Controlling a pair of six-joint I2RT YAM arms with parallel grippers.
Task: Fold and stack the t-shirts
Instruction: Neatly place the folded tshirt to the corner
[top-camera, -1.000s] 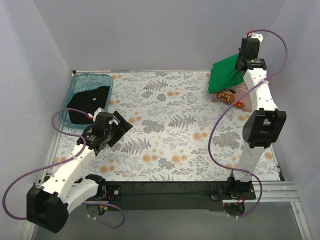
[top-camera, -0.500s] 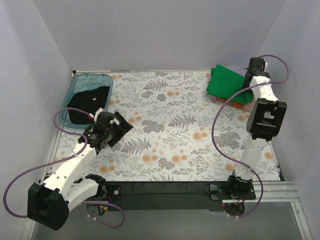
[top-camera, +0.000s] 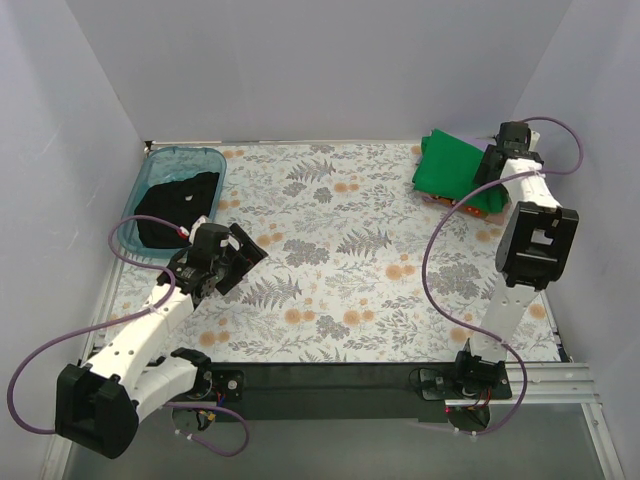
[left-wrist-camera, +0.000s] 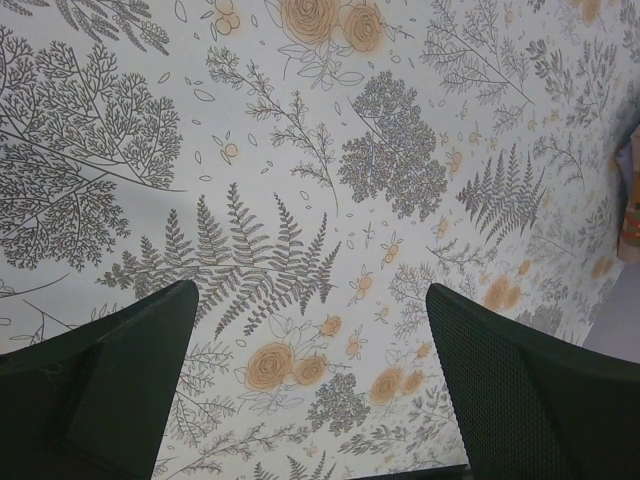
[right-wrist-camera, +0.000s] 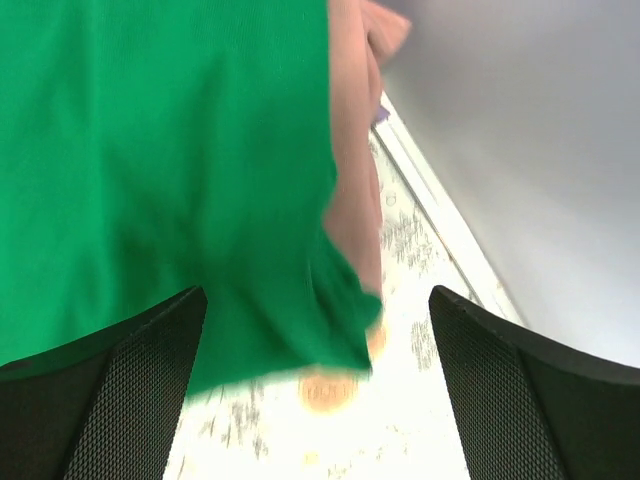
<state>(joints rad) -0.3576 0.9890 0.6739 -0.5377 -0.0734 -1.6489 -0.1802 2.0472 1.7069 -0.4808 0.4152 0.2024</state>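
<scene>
The folded green t-shirt (top-camera: 450, 168) lies at the far right corner on top of the pink t-shirt (top-camera: 474, 207). My right gripper (top-camera: 491, 168) hovers over the green one's right edge, open and holding nothing. In the right wrist view the green t-shirt (right-wrist-camera: 160, 150) overlaps the pink t-shirt (right-wrist-camera: 352, 170), and the right gripper (right-wrist-camera: 315, 292) has its jaws wide apart above the cloth's corner. A black t-shirt (top-camera: 176, 205) lies bunched in the bin. My left gripper (top-camera: 243, 256) stands open over bare floral tablecloth, as the left wrist view shows (left-wrist-camera: 310, 290).
A translucent teal bin (top-camera: 176, 152) sits at the far left by the wall. Grey walls enclose the table on three sides, and the right wall is close to the stack. The floral tablecloth (top-camera: 340, 250) covers the whole table.
My right arm lowered the green t-shirt onto the pink one, then opened its jaws and let go. The left arm stayed where it was.
</scene>
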